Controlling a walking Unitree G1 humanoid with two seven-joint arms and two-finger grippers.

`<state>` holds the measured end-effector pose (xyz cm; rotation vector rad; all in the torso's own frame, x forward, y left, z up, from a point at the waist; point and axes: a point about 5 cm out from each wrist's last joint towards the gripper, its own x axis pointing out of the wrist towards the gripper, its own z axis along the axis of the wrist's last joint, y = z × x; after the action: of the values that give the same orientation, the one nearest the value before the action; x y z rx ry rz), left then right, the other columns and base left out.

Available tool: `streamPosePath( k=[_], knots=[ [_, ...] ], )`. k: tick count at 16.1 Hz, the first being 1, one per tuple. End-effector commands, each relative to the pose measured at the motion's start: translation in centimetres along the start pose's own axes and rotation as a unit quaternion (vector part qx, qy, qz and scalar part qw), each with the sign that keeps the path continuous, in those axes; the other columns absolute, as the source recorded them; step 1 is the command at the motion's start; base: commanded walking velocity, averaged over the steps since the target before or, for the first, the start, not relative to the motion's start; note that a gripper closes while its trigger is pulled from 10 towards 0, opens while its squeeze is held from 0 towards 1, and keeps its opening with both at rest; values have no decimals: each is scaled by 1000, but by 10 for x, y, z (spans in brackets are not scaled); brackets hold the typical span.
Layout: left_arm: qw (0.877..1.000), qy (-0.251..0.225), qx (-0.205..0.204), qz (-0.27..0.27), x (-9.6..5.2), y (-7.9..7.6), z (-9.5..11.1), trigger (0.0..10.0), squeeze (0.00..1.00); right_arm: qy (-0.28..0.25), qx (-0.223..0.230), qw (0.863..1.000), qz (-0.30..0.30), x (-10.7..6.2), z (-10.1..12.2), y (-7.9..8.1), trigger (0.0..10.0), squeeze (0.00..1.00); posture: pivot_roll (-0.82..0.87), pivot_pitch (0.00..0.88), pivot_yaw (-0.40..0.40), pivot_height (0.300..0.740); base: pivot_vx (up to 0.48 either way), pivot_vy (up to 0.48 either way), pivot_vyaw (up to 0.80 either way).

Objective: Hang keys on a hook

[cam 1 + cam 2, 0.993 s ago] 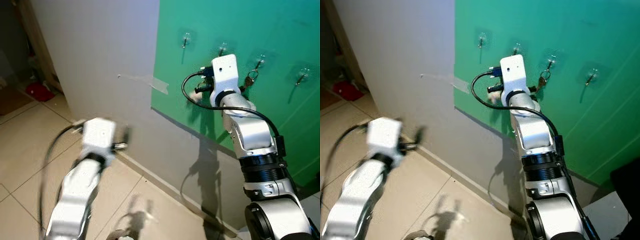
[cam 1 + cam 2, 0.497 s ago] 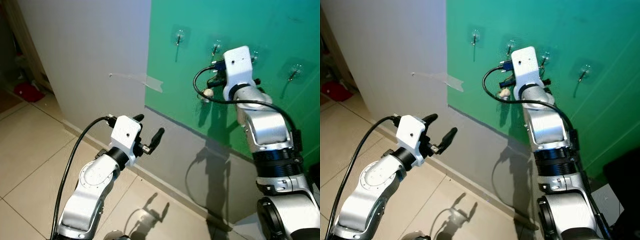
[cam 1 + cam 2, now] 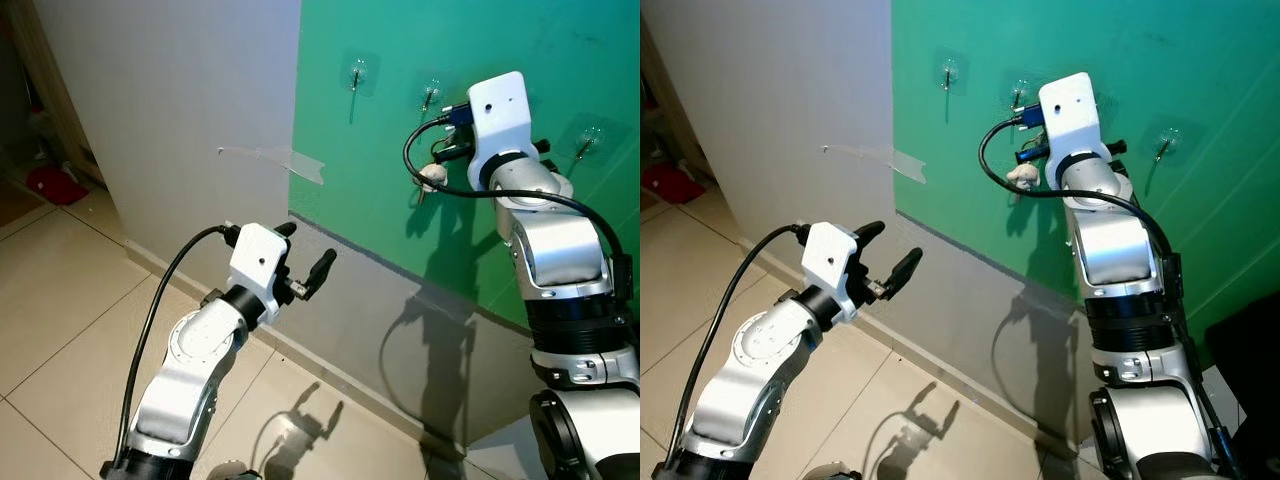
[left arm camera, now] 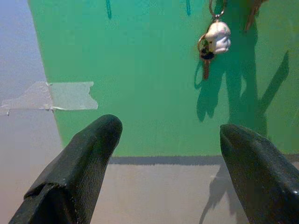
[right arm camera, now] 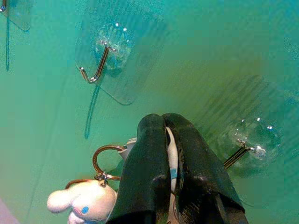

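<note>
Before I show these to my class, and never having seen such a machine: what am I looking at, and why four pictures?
It is a humanoid robot with two silver arms, each ending in a tool of two black fingers. Two pictures come from cameras in its head, looking down at the arms. The other two come from cameras on the wrists, looking along the fingers. Before it stands a grey wall with a green panel carrying clear stick-on hooks. The right tool is raised to the panel, shut on a key ring with a white plush charm, close to the hooks. The left tool is held low with its fingers apart, holding nothing. A strip of tape crosses the panel's edge.
</note>
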<state>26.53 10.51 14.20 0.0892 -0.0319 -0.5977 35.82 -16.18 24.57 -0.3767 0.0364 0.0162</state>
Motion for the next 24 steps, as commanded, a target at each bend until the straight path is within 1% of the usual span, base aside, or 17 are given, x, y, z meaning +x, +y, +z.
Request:
streamPosePath(
  k=[1,2,4,6,8,11,13,14,15,16,17,21,24],
  knots=[
    [1000,-10,-6,-14,4,-4,2,10000,0,-14,-17,999,-31,3,11,-13,10000,0,16,0,-111,740,0,0,0],
    [1000,-10,-6,-14,4,-4,2,10000,0,-17,-20,999,-32,4,13,-14,10000,0,16,0,-111,740,0,0,0],
    [1000,-14,-15,-8,4,-6,1,10000,0,-47,-58,997,-36,11,28,-16,10000,0,27,0,-137,740,0,0,0],
    [1000,-16,-22,1,5,-8,0,10000,0,-57,-72,995,-40,15,34,-20,10000,0,41,0,-158,740,0,0,0],
    [999,-18,-33,21,4,-8,-1,10000,0,-75,-101,991,-43,23,45,-24,10000,0,64,0,-183,740,0,0,0],
    [999,-19,-34,35,2,-6,-2,10000,0,-90,-116,988,-45,29,52,-24,10000,0,80,0,-198,740,0,0,0],
    [998,-19,-37,42,2,-6,-2,10000,0,-100,-120,987,-37,31,56,-18,10000,0,88,0,-206,740,0,0,0],
    [998,-20,-36,44,2,-6,-2,10000,0,-102,-122,987,-25,33,55,-11,10000,0,92,0,-211,740,0,0,0],
    [998,-20,-35,44,2,-6,-2,10000,0,-102,-122,987,-20,34,54,-8,10000,0,92,0,-211,740,0,0,0],
    [998,-20,-32,46,2,-6,-2,10000,0,-98,-117,988,-1,34,49,2,10000,0,97,0,-213,740,0,0,0],
    [998,-19,-31,47,1,-5,-2,10000,0,-93,-112,989,3,34,46,4,10000,0,97,0,-212,740,0,0,0],
    [998,-15,-31,48,1,-4,-4,10000,0,-87,-104,991,8,32,39,4,10000,0,88,0,-200,740,0,0,0],
    [999,-14,-29,43,2,-5,-4,10000,0,-73,-107,991,14,31,32,3,10000,0,80,0,-193,740,0,0,0]
  ],
)
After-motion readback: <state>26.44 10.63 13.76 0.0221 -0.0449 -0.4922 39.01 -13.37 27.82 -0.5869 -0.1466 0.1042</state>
